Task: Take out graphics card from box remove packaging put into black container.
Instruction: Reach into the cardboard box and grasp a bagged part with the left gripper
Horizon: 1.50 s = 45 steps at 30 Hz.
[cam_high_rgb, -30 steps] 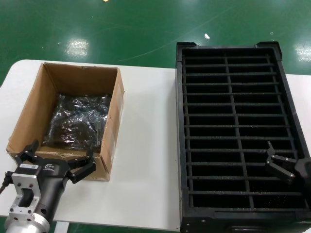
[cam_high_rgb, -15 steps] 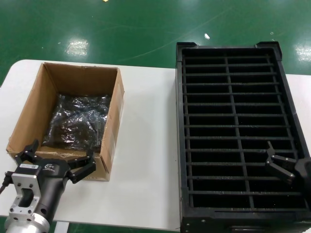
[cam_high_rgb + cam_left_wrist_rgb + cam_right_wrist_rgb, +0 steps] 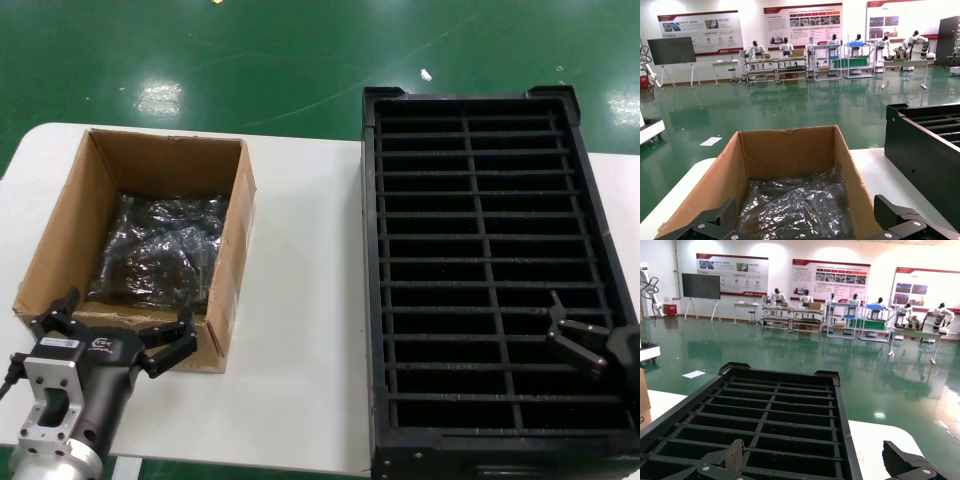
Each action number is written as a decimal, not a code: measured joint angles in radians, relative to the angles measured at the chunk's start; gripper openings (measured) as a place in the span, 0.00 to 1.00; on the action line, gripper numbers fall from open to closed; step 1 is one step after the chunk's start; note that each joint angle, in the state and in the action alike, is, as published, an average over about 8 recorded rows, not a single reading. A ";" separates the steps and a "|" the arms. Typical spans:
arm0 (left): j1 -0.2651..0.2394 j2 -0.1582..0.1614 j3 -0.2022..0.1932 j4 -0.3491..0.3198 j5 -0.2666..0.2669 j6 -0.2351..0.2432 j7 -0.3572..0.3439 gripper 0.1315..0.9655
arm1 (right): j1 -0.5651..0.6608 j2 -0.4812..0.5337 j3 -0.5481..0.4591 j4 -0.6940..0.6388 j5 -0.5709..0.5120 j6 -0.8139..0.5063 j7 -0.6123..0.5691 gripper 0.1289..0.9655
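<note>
Both claws sit where they were half a second ago, with nothing shifted between the frames. The left claw (image 3: 113, 338) hangs at the near wall of the box (image 3: 70, 225), its fingers (image 3: 715, 225) spread wide apart and holding nothing. The right claw (image 3: 578, 338) hovers over the near right slots of the black container (image 3: 600, 210), fingers likewise apart and empty. Inside the brown cardboard box lies the packaging (image 3: 160, 250), a crinkly, shiny, dark-grey plastic bag covering most of the floor of the box; the left wrist view shows its glossy folds (image 3: 795, 205) catching the light. Whatever it wraps cannot be made out through the plastic. Box and black crate stand well apart on the white desk (image 3: 300, 300), the box to the left, the crate to the right.
</note>
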 joint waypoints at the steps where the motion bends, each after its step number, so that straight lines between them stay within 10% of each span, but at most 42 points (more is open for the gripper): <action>1: 0.000 -0.005 0.003 -0.007 -0.002 -0.007 0.003 1.00 | 0.000 0.000 0.000 0.000 0.000 0.000 0.000 1.00; 7: -0.010 -0.094 0.049 -0.089 -0.059 -0.104 0.070 1.00 | 0.000 0.000 0.000 0.000 0.000 0.000 0.000 1.00; 14: -0.106 -0.328 0.177 -0.151 -0.250 -0.221 0.241 1.00 | 0.000 0.000 0.000 0.000 0.000 0.000 0.000 1.00; 18: -0.234 -0.453 0.281 -0.089 -0.345 -0.196 0.333 1.00 | 0.000 0.000 0.000 0.000 0.000 0.000 0.000 1.00; 21: -0.344 -0.495 0.345 0.004 -0.319 -0.115 0.338 1.00 | 0.000 0.000 0.000 0.000 0.000 0.000 0.000 1.00; 36: -0.906 -0.416 0.700 0.612 0.249 0.390 -0.037 1.00 | 0.000 0.000 0.000 0.000 0.000 0.000 0.000 1.00; 45: -1.086 -0.259 0.672 1.012 0.334 0.553 0.144 1.00 | 0.000 0.000 0.000 0.000 0.000 0.000 0.000 1.00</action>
